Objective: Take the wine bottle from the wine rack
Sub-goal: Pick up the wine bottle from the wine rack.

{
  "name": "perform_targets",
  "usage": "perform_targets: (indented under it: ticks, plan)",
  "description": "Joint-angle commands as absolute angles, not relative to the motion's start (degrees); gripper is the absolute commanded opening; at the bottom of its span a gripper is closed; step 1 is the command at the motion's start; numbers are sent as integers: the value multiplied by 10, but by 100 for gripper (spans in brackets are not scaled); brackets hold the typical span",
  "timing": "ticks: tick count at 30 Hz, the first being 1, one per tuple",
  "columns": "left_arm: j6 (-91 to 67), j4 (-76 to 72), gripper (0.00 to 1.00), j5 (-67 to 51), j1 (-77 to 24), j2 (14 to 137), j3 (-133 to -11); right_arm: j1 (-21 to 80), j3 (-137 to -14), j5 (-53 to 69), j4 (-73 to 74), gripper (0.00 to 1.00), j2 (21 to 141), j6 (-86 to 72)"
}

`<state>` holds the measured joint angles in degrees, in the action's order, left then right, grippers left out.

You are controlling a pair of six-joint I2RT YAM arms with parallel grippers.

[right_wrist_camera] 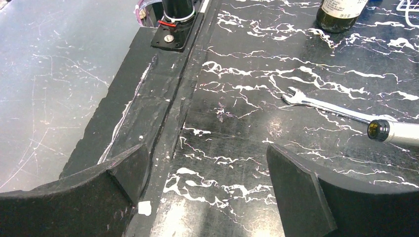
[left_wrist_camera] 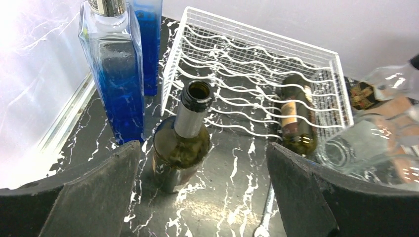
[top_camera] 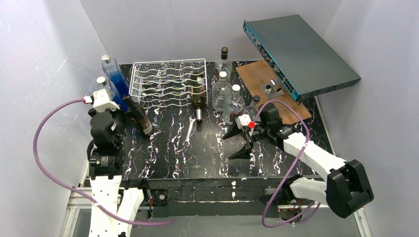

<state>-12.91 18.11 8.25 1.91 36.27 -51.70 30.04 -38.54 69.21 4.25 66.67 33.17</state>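
Note:
The silver-white wire wine rack stands at the back of the table and also shows in the left wrist view. One dark wine bottle lies in the rack's right-hand row, its neck poking out over the near edge; it also shows in the left wrist view. A second dark green wine bottle stands upright on the table off the rack's near left corner. My left gripper is open; this bottle stands just beyond and between its fingers, untouched. My right gripper is open and empty over the table.
Two blue glass bottles stand at the left wall. Several clear glass bottles stand right of the rack. A wrench lies on the black marbled table. A wooden board and a tilted grey box are at the back right.

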Motion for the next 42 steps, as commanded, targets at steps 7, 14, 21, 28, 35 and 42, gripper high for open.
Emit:
perform_targets:
  ticks: [7, 14, 21, 28, 35, 42]
  plan:
    - [-207, 377, 98, -10, -19, 308, -615, 297, -394, 701, 60, 98, 655, 355]
    - [-253, 418, 98, -139, -30, 359, -669, 294, -393, 701, 61, 99, 652, 355]
    - [-273, 430, 98, -210, -51, 403, -687, 293, -391, 700, 60, 98, 651, 357]
    - [-269, 441, 98, -162, -140, 431, -695, 292, -390, 698, 60, 98, 655, 358]
    - [-266, 431, 98, -58, -280, 499, -698, 287, -390, 699, 60, 98, 656, 358]
    - [-264, 342, 98, -59, -307, 620, -683, 287, -391, 700, 62, 98, 650, 360]
